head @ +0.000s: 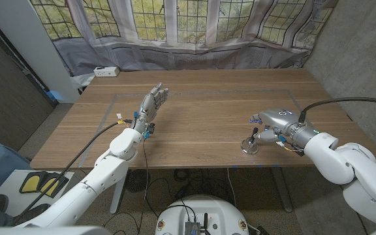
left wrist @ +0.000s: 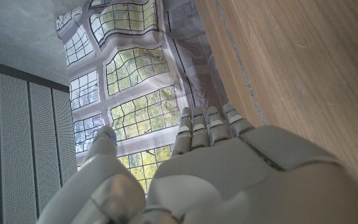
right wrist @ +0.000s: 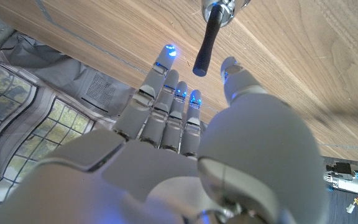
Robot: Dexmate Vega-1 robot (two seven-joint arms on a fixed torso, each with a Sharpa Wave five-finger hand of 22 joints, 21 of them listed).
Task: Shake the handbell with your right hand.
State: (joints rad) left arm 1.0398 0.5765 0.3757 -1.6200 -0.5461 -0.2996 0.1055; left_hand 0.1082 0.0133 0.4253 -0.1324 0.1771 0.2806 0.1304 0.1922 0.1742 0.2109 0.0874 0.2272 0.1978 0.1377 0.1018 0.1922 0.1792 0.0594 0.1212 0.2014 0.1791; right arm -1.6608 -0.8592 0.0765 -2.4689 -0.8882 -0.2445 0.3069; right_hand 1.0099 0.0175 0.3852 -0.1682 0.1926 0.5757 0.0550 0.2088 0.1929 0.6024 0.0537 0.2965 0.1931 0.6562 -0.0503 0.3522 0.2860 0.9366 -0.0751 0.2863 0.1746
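In the lower right of the head view, the right hand point(head: 274, 121) hovers palm-down over one handbell point(head: 249, 143), which stands upright on the wooden bench point(head: 207, 111) with its dark handle rising just beside the hand. In the right wrist view the fingers point(right wrist: 166, 93) are close together and partly curled, holding nothing; the handbell's point(right wrist: 211, 25) black handle points into the gap between them and the thumb, close to the fingertips but apart from them. Left of centre in the head view, the left hand point(head: 153, 104) stands raised over the bench, fingers extended together and empty, well apart from the bell. At the upper left, on the bench's far corner, lies one white power strip point(head: 106, 71), before the curtained windows point(head: 194, 23).
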